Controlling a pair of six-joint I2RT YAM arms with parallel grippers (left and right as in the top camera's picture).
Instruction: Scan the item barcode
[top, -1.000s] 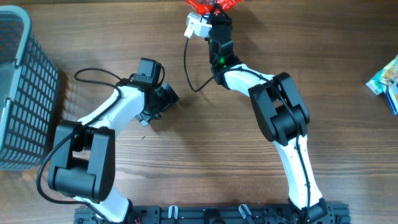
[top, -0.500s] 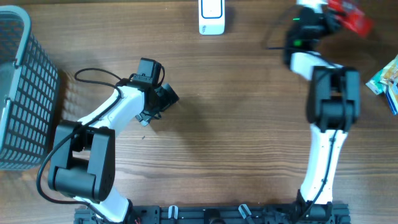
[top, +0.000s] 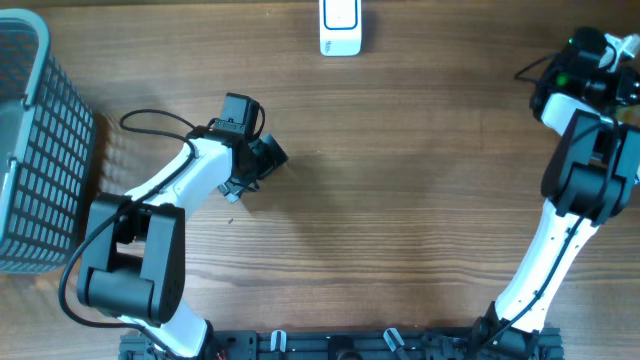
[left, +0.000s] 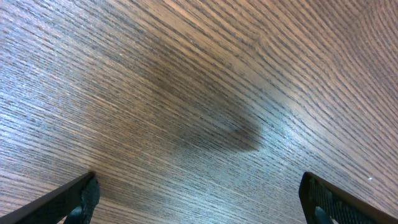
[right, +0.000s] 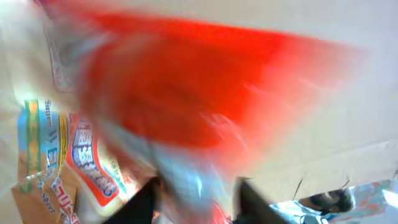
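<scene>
1. While the right gripper (right: 199, 202) reached toward the far right edge of the surface (top: 400, 210), the red packet (right: 186, 93) filled its wrist view as a smear of motion blur. The packet sat just ahead of the two dark fingers (right: 144, 205). They were parting to let it go.
2. From overhead the packet did not show at all. The right arm (top: 580, 170) was visible, stretched up to the top right corner and well apart from the white scanner (top: 340, 28) at the top centre. At that distance, the barcode was probably not being shown to the scanner at this moment.
3. Other printed packets (right: 74, 162) lay at the lower left of the red one in the wrist view. This suggested the gripper was over the pile of goods on that side, where items are fetched or set down.
4. The left gripper (left: 200, 198) hung low over bare wood with its jaws wide apart and nothing between them. It looked parked there to leave the middle of the surface free for the working arm.
5. The grey basket (top: 30, 150) stood at the left edge, far from the packet. It was likely the place for goods once scanned.
6. No barcode could be read through the blur.
</scene>
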